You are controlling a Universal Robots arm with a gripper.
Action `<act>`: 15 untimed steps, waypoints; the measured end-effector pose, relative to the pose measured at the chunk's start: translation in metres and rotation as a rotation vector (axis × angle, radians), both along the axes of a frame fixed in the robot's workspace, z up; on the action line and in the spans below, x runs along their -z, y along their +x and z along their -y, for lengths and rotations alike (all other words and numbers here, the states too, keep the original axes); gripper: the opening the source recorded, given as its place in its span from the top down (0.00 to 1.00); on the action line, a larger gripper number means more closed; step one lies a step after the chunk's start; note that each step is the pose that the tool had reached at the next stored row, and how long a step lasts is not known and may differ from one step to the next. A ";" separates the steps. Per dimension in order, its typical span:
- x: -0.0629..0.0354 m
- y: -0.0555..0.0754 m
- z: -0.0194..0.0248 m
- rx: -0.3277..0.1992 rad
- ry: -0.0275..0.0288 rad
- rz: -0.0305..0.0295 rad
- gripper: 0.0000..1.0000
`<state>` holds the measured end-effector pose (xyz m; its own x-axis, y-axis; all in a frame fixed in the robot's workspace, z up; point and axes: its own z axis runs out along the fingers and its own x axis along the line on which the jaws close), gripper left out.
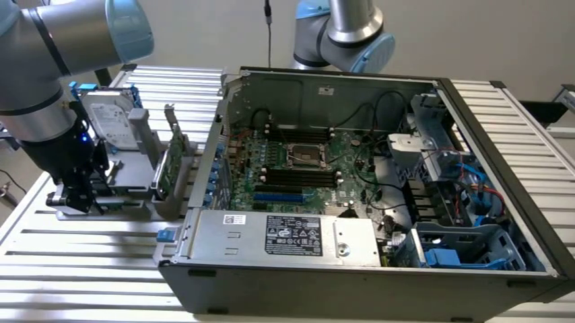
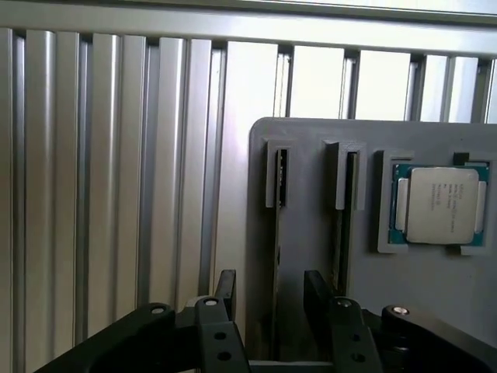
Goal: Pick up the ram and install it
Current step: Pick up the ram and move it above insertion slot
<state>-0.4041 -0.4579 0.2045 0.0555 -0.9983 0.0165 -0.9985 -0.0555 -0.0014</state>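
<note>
The ram (image 2: pixel 278 233) stands on edge in a slot of the grey holder (image 2: pixel 311 148), seen as a thin dark strip. My gripper (image 2: pixel 270 291) is open, with one black finger (image 2: pixel 226 289) on each side of that strip and not touching it. A second thin board (image 2: pixel 347 186) stands in the neighbouring slot. In the exterior view my gripper (image 1: pixel 77 196) hangs low over the holder (image 1: pixel 126 202) at the exterior view's left, beside the open computer case (image 1: pixel 359 282). The motherboard's black memory slots (image 1: pixel 297 176) lie inside the case, above and below the processor socket (image 1: pixel 306 153).
A processor chip (image 2: pixel 439 203) lies in a recess of the holder. A silver hard drive (image 1: pixel 112 121) and a green expansion card (image 1: pixel 171 168) stand upright on the rack. The power supply (image 1: pixel 287 235) fills the left part of the case's front. A second arm (image 1: pixel 346 33) stands behind the case.
</note>
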 end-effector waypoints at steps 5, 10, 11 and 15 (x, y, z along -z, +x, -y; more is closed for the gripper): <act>0.0000 0.000 0.0000 0.000 0.0000 0.0001 0.52; 0.0000 0.000 0.0000 0.000 0.0000 0.0000 0.52; 0.0000 0.000 0.0000 0.000 0.0000 0.0000 0.52; 0.0000 0.000 0.0000 0.000 0.0000 0.0000 0.52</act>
